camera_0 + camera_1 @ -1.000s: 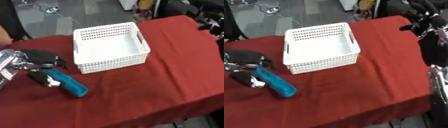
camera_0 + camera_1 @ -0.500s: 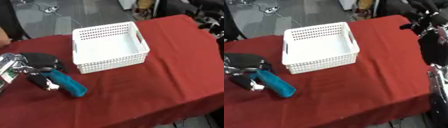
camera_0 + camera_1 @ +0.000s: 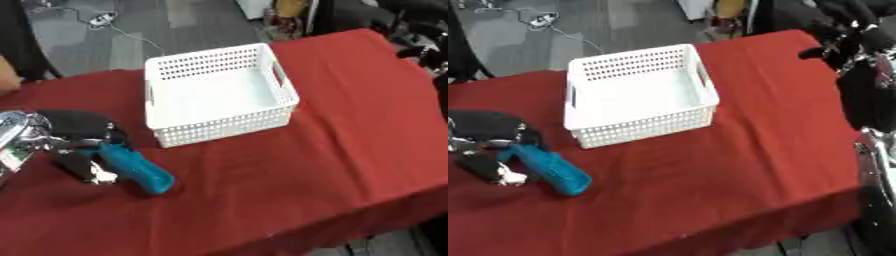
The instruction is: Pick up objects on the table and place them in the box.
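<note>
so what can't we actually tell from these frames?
- Left hand: whether its fingers grip the teal object; both eye views blur there, and the hand covers the object's near end.
- Right hand: dark and blurred at the right edge, finger pose unreadable.
- White basket: floor beside the near wall is hidden by that wall.

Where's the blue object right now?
The blue object lies on the red tablecloth at the left side of both eye views, just below and left of the white basket, with the left hand on its upper end.
</note>
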